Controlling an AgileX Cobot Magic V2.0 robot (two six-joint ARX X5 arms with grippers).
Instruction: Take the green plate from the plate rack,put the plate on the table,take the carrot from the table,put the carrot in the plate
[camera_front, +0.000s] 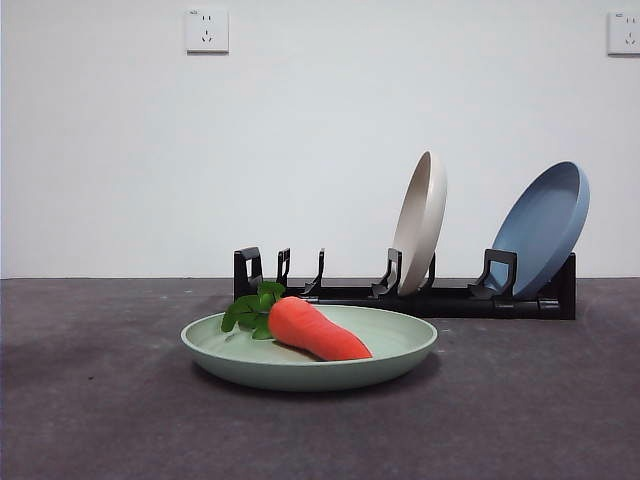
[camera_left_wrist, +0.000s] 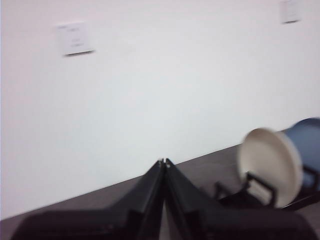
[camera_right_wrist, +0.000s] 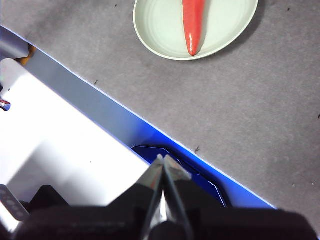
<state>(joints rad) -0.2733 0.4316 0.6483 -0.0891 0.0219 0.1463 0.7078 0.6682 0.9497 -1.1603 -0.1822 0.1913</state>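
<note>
- Sage-green, matte: the green plate (camera_front: 309, 349) lies flat on the table (camera_front: 90, 400), near the camera and in front of the plate rack (camera_front: 405, 290).
- Orange-red: the carrot (camera_front: 313, 328) lies inside the green plate, its leafy tuft at the left and its tip pointing right and nearer.
- Black: the plate rack stands farther back; a cream-white plate (camera_front: 421, 222) leans in a middle slot and a blue plate (camera_front: 545, 228) in the right end slot.
- Left gripper (camera_left_wrist: 164, 161): jaws pressed together, holding nothing; raised, facing the wall, with the rack's plates off to one side. Picture blurred.
- Right gripper (camera_right_wrist: 162, 160): jaws pressed together, holding nothing; well apart from the plate and carrot, over the table's edge.
</note>
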